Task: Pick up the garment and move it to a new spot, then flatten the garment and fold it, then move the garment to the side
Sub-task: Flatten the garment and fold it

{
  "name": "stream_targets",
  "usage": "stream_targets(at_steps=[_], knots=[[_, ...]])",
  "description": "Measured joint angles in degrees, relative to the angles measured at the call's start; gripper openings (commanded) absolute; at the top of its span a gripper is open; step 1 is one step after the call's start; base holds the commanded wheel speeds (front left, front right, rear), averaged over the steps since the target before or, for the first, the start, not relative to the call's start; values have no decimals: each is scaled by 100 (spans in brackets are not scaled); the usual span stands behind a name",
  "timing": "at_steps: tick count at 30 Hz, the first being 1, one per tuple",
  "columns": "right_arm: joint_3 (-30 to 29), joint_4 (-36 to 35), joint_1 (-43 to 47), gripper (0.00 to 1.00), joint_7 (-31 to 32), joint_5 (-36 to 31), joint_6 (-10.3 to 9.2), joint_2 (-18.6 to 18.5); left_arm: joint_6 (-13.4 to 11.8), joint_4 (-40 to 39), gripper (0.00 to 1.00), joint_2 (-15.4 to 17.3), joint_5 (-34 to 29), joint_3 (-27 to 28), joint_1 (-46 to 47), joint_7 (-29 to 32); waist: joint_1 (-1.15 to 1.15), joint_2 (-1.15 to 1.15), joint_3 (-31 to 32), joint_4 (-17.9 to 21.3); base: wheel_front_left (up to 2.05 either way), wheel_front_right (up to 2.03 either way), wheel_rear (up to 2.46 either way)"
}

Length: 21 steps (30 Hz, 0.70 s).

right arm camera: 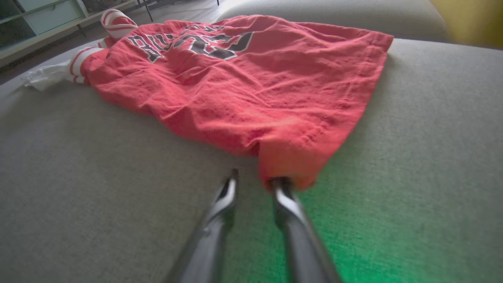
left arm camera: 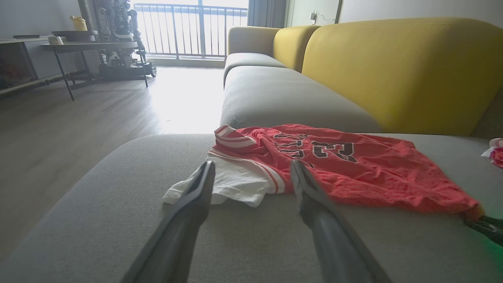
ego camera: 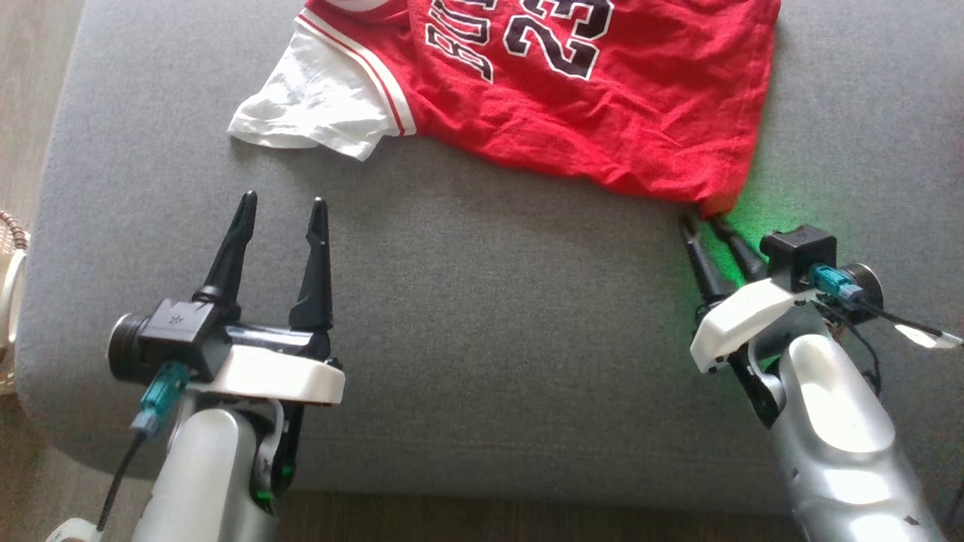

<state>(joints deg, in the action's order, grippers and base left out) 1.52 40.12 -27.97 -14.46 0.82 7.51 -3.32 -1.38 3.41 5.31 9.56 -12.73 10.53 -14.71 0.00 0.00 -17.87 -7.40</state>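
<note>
Where draped over one fingertip of the narrowed right gripper [ego camera: 702,220], hides any grip on the garment [ego camera: 602,113]: cannot tell; left gripper [ego camera: 284,199] spread wide; neckline cropped.

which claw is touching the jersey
The right claw, its tips at a hem corner of the red jersey; the left claw stands wide open, apart from the white sleeve.

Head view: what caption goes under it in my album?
Right hand touches a corner of the red jersey on the grey sofa; left hand open.
</note>
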Motion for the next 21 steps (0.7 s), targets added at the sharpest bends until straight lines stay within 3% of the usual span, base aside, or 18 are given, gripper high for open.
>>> stream_targets(at_steps=[6,12,21], knots=[[77,-105,2,0,0,35,0,0,64,12,100,-42,-107,57,-10,-1,0,0,44,63,0,0,0],[105,-689,119,0,0,113,0,0,97,48,100,-82,-163,154,-211,0,0,0,141,216,0,0,0],[-212,-1569,1067,0,0,119,0,10,172,53,100,-169,-237,303,-274,0,0,0,312,581,0,0,0]])
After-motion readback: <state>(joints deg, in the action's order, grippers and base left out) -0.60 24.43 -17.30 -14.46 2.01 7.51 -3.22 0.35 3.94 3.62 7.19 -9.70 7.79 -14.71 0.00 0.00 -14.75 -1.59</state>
